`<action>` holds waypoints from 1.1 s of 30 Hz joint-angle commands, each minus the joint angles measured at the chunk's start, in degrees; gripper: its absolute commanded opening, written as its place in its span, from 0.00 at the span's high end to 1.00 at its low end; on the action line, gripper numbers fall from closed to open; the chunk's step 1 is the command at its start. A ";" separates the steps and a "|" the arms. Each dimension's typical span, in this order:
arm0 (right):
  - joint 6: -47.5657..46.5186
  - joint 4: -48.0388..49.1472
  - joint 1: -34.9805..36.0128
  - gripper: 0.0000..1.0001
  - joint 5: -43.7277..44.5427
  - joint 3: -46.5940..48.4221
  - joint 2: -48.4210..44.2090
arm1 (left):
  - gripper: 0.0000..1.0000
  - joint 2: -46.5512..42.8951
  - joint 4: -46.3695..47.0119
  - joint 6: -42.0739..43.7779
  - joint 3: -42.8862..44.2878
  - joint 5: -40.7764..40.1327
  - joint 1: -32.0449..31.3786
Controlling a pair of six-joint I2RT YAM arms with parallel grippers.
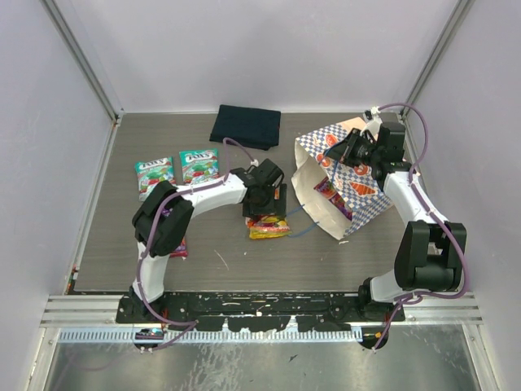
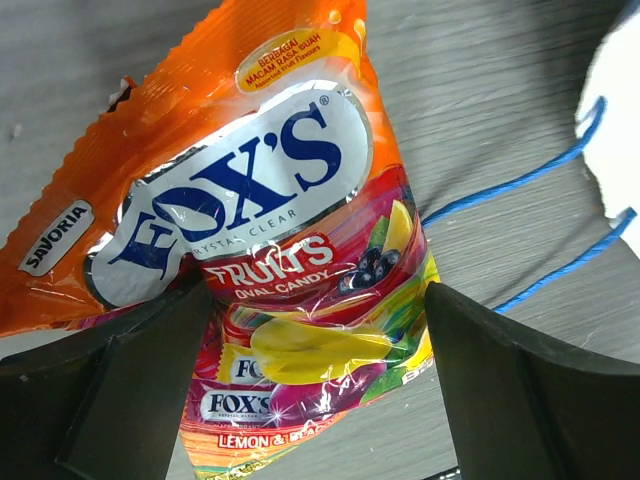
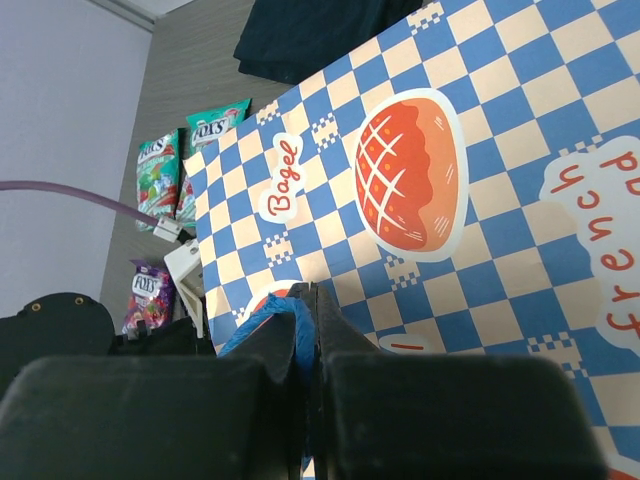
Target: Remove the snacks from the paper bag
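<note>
The paper bag (image 1: 365, 198) lies tipped on its side at the right, its cream mouth facing left, with a pouch (image 1: 329, 194) showing inside. My right gripper (image 3: 318, 300) is shut on the bag's blue cord handle (image 3: 280, 322) against the checkered wall (image 3: 480, 270). My left gripper (image 2: 320, 400) hangs open over an orange pouch (image 2: 230, 170) with a yellow-red lower part; its fingers (image 2: 130, 390) stand on either side of it. In the top view this gripper (image 1: 266, 204) is just above that pouch (image 1: 269, 227).
Two teal pouches (image 1: 155, 175) (image 1: 199, 164) lie at the left. A purple pouch (image 1: 177, 247) sits partly under the left arm. A dark navy folded cloth (image 1: 245, 126) lies at the back. The bag's other blue cord (image 2: 560, 160) trails on the table beside the orange pouch.
</note>
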 commanded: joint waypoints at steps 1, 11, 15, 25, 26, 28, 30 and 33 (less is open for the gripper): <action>-1.21 1.85 0.21 0.99 0.38 1.39 -0.25 | 0.08 5.87 4.76 12.30 0.43 4.06 2.27; -1.18 1.69 0.26 0.99 0.38 1.40 -0.30 | 0.10 -5.07 -0.41 17.80 1.44 -4.93 3.74; -0.85 2.01 0.26 0.99 0.21 1.36 -0.20 | 0.12 -9.34 -1.51 17.77 0.58 -10.72 1.20; -0.45 2.28 0.28 0.99 0.04 1.32 -0.38 | 0.25 -8.70 -1.72 9.72 -3.46 -14.13 -0.97; -0.51 2.24 0.26 0.99 0.07 1.38 -0.44 | 0.26 -7.94 -1.45 9.12 -3.65 -14.18 -1.00; -0.75 1.94 0.26 0.99 0.19 1.51 -0.51 | 0.28 -6.58 -1.11 8.52 -3.48 -14.67 -0.99; -0.84 1.93 0.26 0.99 0.16 1.61 -0.47 | 0.29 -5.43 -1.05 8.31 -2.87 -15.23 -0.87; -0.82 1.94 0.26 0.99 0.05 1.72 -0.31 | 0.29 -3.66 -1.05 8.70 -1.32 -16.09 -0.46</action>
